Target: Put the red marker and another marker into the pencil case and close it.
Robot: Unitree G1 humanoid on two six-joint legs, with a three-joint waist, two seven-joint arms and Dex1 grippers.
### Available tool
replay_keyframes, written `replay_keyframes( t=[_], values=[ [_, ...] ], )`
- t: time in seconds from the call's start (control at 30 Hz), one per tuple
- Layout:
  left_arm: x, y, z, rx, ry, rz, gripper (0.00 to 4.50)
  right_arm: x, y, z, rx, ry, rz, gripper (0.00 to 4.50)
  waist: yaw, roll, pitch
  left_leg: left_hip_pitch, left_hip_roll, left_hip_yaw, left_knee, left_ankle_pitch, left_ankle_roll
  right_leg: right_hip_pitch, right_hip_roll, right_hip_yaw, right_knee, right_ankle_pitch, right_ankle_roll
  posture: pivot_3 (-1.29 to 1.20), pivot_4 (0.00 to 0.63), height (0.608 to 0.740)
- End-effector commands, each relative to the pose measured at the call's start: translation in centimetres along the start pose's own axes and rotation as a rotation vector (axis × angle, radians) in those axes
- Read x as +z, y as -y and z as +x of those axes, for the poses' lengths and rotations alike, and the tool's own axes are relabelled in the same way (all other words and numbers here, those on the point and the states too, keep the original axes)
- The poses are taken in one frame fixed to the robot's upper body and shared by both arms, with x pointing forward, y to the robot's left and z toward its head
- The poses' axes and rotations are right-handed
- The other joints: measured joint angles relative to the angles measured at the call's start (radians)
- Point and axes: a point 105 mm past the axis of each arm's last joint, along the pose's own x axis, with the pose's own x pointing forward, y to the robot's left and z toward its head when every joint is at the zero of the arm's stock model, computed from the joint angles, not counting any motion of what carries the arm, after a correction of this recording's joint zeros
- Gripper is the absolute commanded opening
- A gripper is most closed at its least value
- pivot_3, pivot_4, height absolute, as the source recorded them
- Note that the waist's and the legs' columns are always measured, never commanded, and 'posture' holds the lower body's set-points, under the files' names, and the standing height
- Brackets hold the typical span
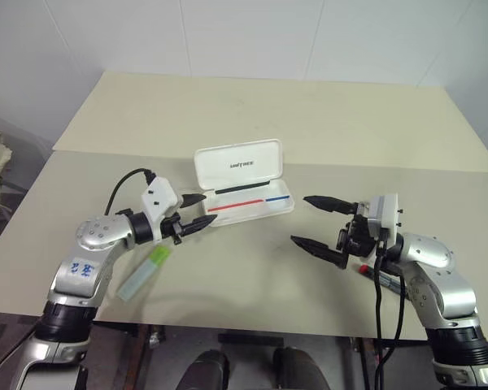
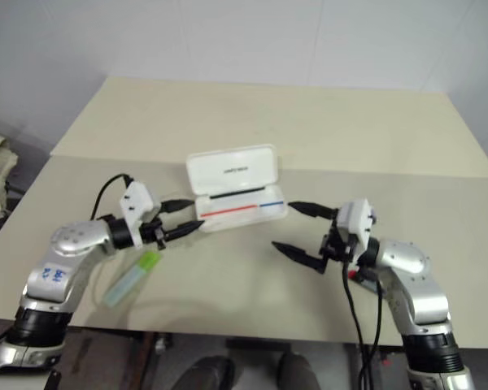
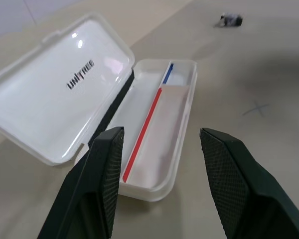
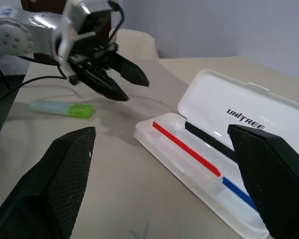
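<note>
Pencil case [image 1: 246, 190] sits open mid-counter [image 1: 309, 122], lid tipped back, UNITREE lettering showing, red and blue stripe along the tray; I see nothing in the tray. My left pincer [image 1: 195, 213] hovers at the case's left end, fingers parted, empty. My right pincer [image 1: 319, 221] is off the case's right end, spread wide, grasping nothing. Pale green marker [image 1: 145, 273] lies flat on the counter under my left forearm. Red marker [image 1: 377, 275] lies beneath my right wrist, mostly hidden.

Soft even overhead light, faint shadows, glare on case lid [image 3: 60, 94].
</note>
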Motion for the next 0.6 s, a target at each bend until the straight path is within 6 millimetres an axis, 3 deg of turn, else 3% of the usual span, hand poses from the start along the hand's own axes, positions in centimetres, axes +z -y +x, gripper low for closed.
replay_keyframes(
  t=[0.03,0.3,0.6],
  values=[
    [0.4,0.0,0.6,-0.028,-0.021,-0.003,2.56,1.1,0.3,0.1,0.004,0.018,-0.056,4.50,-0.001,0.000,0.000,0.000,0.000,0.000,0.000,0.000,0.000,0.000,0.000,-0.002,0.000,0.000,0.000,0.00,0.150,0.740],
    [-1.0,1.4,1.6,-0.122,-0.092,-0.007,2.56,1.6,0.2,0.4,0.002,0.033,-0.074,4.50,0.002,0.000,0.000,0.000,0.000,-0.001,0.001,0.000,0.000,0.001,-0.002,-0.010,0.000,0.000,0.000,0.00,0.150,0.740],
    [-2.4,0.4,2.7,-0.121,-0.163,0.024,2.56,1.9,0.1,1.2,-0.019,0.066,-0.089,4.50,0.002,0.000,0.000,0.000,0.000,-0.002,0.002,0.000,-0.001,0.001,-0.002,-0.011,0.000,0.000,0.000,0.00,0.150,0.740]
  ],
)
